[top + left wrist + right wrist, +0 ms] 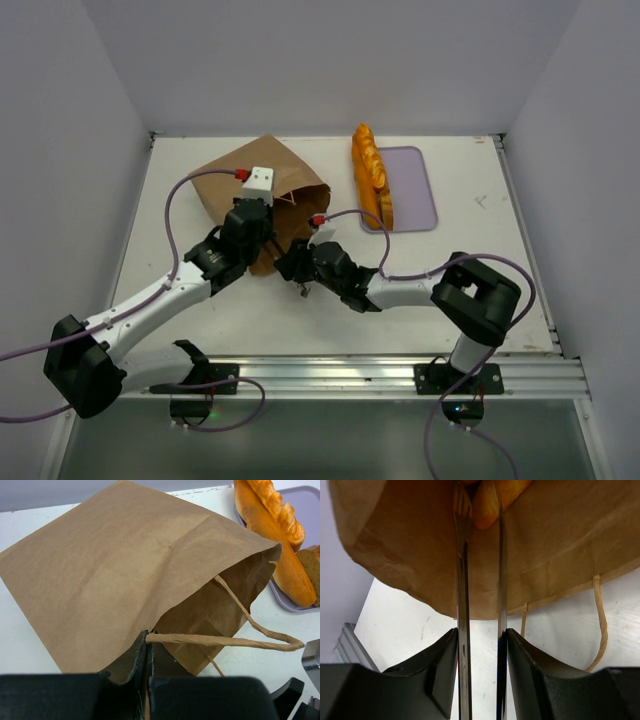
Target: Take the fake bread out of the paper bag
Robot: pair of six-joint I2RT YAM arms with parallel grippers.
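White laminate forms the worktop, boxed in by plain pale grey-lavender walls on the left, far and right sides. An aluminium rail runs along the near edge. The paper bag lies flat on the far left-centre part of the surface, with its mouth turned towards the right and near side. The left hand is clamped tight on the upper lip of that mouth, and a cord handle loops out to the right from just beside its fingers. The right hand is closed around a pair of metal tongs, whose two blades reach into the bag's mouth. Between their tips, inside the bag, sits one orange piece of fake bread. The frame cuts it off, so it is hard to say whether the blades actually pinch it. Long golden loaves rest along the left edge of a lavender tray, to the right of the bag and apart from it.
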